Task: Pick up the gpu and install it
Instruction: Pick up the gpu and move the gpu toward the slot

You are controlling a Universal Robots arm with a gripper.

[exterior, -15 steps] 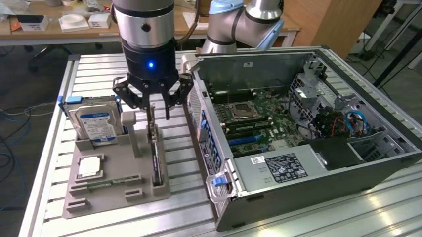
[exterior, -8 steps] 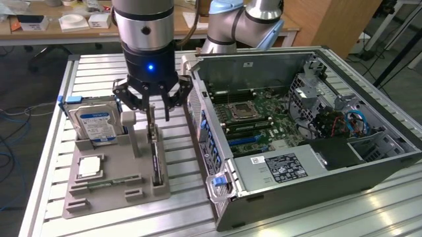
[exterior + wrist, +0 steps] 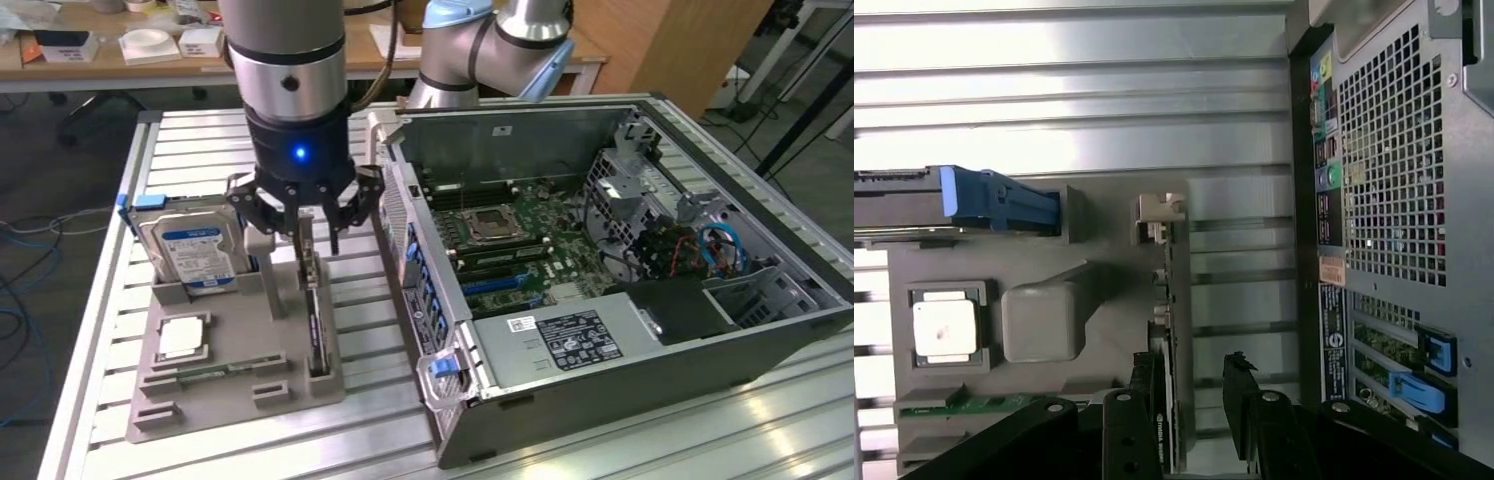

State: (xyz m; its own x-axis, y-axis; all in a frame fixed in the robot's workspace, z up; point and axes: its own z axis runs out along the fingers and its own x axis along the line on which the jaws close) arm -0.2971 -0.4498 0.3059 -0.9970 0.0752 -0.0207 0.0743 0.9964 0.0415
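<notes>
At the exterior view's left, a blue-labelled hard drive stands upright at the far end of a grey holder tray, with a processor chip lying flat nearer. Along the tray's right side the gpu stands on edge in a slot. The gripper hangs over the card's far end, fingers partly open to either side and not clamped. Right of the tray lies the open computer case, its motherboard exposed.
</notes>
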